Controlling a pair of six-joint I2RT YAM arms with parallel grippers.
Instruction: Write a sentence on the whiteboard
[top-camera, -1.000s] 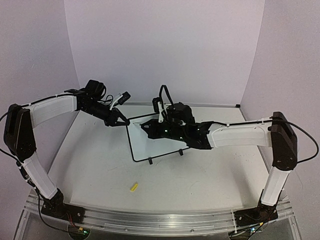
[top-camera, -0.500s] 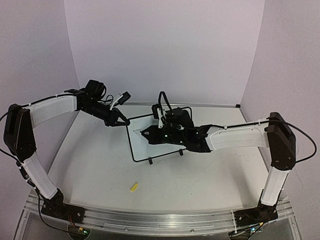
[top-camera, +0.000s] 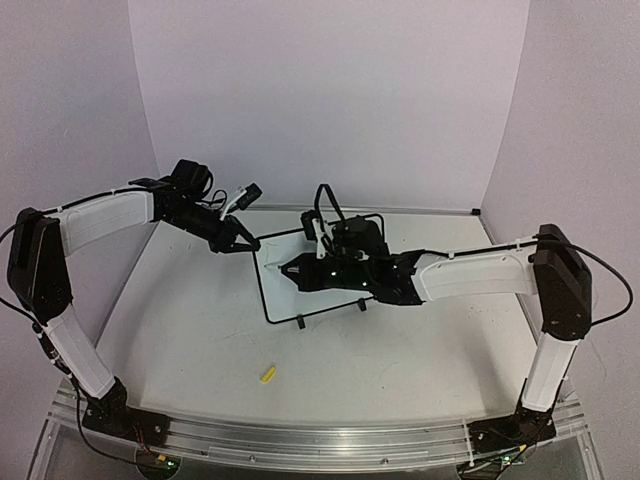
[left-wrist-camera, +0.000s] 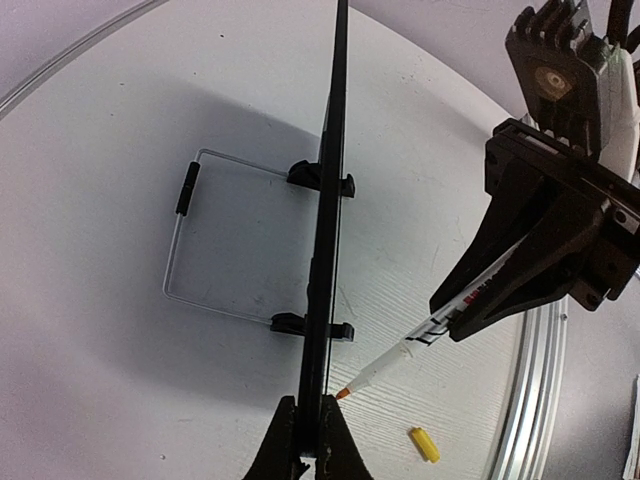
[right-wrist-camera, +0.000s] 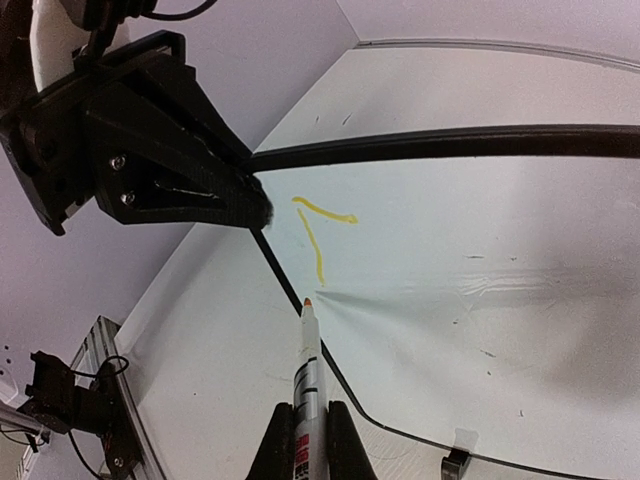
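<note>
Writing barely begun: left gripper (left-wrist-camera: 305, 440) clamps the whiteboard (right-wrist-camera: 480, 230); right gripper (right-wrist-camera: 305, 435), pinching a marker (right-wrist-camera: 309, 355), should extend yellow strokes (right-wrist-camera: 313, 250) at 12 o'clock.

The black-framed whiteboard (right-wrist-camera: 480, 220) stands on clip feet (left-wrist-camera: 320, 178), two yellow strokes (right-wrist-camera: 311, 243) near one corner.

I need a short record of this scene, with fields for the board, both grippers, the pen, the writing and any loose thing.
board: whiteboard, standing on the table
left gripper: shut on the whiteboard's corner
right gripper: shut on the marker
marker: orange tip close below the writing; contact unclear
writing: two short yellow strokes near the held corner
loose thing: small yellow piece on the table before the board
</note>
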